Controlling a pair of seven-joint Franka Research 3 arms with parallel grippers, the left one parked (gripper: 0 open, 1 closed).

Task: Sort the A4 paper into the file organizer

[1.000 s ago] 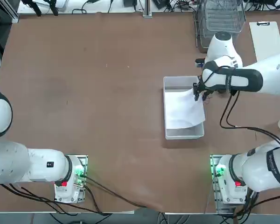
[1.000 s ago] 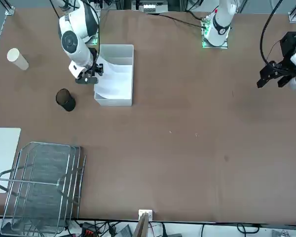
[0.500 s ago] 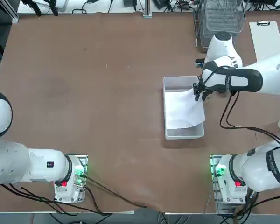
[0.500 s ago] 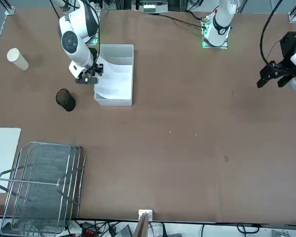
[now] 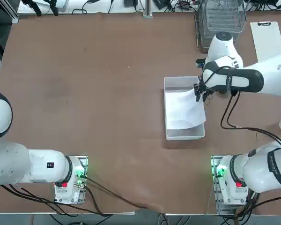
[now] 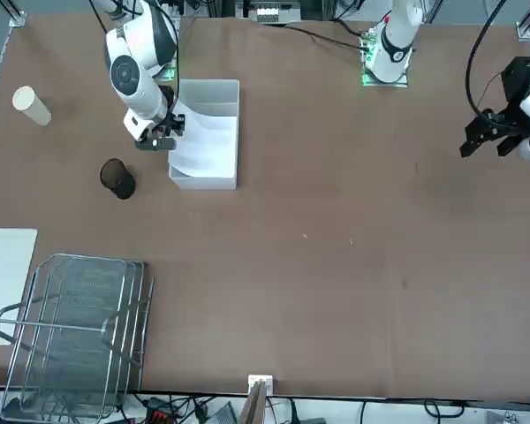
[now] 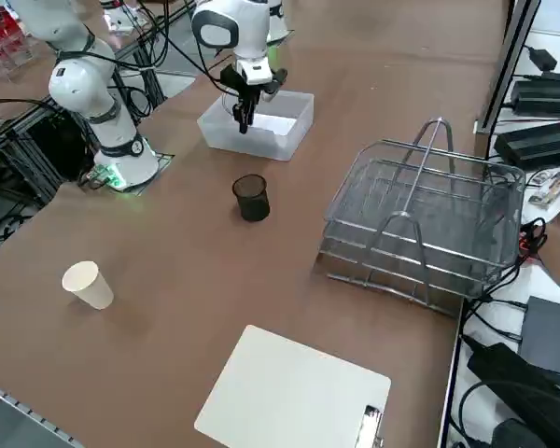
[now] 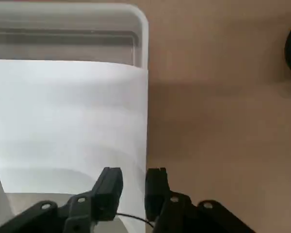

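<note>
One A4 paper (image 8: 72,121) lies just beneath the right gripper (image 8: 134,194).

Before you is a matte brown tabletop (image 5: 117,117), with a metal upright (image 5: 148,8) at its far edge and grey floor (image 6: 49,7) showing beyond the near edge.

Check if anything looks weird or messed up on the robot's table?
Nothing is spilled or broken that I can see. The white paper looks a bit odd: it's curled, sitting crookedly in the plastic bin. The right claw is at its edge, its two fingers apart.
</note>
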